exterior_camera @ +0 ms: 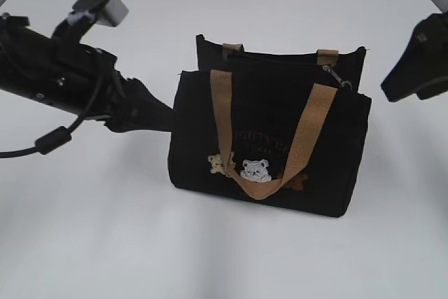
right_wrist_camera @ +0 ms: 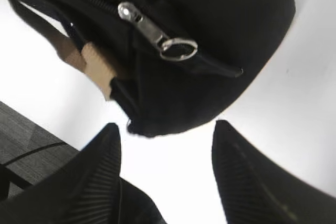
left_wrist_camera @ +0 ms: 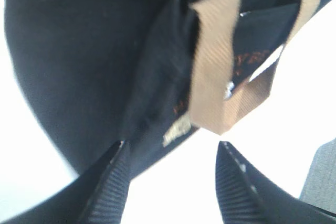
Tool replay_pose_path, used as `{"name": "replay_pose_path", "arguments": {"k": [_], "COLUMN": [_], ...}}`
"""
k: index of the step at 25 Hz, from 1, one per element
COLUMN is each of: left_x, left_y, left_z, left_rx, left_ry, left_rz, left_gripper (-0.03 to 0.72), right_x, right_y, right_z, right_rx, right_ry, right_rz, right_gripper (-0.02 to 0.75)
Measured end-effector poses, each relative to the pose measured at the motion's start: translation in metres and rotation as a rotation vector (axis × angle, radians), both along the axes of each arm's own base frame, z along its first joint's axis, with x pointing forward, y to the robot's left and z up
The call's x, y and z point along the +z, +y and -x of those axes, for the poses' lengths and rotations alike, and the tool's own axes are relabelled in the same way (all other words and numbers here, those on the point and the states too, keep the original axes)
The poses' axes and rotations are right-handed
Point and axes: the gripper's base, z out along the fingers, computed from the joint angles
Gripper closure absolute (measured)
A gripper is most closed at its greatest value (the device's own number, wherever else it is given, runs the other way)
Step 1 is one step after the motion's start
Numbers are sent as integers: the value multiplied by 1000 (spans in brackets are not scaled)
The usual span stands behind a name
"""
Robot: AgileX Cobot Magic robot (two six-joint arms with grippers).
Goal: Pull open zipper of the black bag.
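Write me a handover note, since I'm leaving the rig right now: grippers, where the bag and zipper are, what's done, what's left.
Left gripper: jaws apart, holding nothing, at the left end of the black bag, with the bag's edge running down to one finger.
Right gripper: jaws apart, empty, off the bag's right end, clear of the zipper pull.
The bag stands upright on the white table, one tan handle draped over its front.
The silver pull with its ring lies at the right end of the top zip line.
Whether the zip is open cannot be told from these views.
Left: check the zip; if shut, steady the bag and pull it.
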Motion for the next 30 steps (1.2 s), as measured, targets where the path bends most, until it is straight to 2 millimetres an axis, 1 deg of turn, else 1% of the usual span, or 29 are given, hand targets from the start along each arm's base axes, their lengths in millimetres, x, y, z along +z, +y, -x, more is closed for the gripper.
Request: {"name": "replay_pose_path", "arguments": {"k": [3,4,5,7,9,11,14,15,16,19,22,24,26,28,30], "left_x": [25,30,34,43,47,50,60,62,67,81,84,84,77,69,68], "left_y": [10,13,18,26,36,48,66,72,78,99,123,137,146,154,159], "left_z": [16,22,29,46,64,83,118,129,142,181,210,228,242,253,264], "left_rx": [77,97,121,166,205,266,352,361,372,421,502,563,596,624,644], "left_ry": [55,55,54,48,35,38,31,28,15,-49,-104,-148,-187,-228,-276], "left_rz": [-9,-19,-19,-12,-21,-19,-3,-12,-13,-26,-105,-128,-132,-126,-90], "left_gripper": [341,353,361,366,370,370,370,370,370,370,370,370,372,379,382], "right_x": [12,15,15,9,3,-7,-14,-14,-12,-12,-16,-21,-25,-25,-23], "right_y": [-5,-8,-10,-14,-17,-22,-27,-28,-29,-30,-33,-35,-35,-36,-36], "right_z": [19,27,34,54,79,106,147,158,173,201,223,234,245,253,262], "right_rx": [-34,-62,-84,-119,-131,-134,-144,-148,-156,-181,-197,-203,-206,-203,-199], "right_ry": [36,51,65,98,108,113,62,35,-21,-120,-209,-252,-301,-382,-468], "right_rz": [52,74,87,115,147,191,227,227,222,213,227,233,232,232,231], "right_gripper": [307,310,315,324,328,328,329,330,330,330,330,332,337,346,358]}}
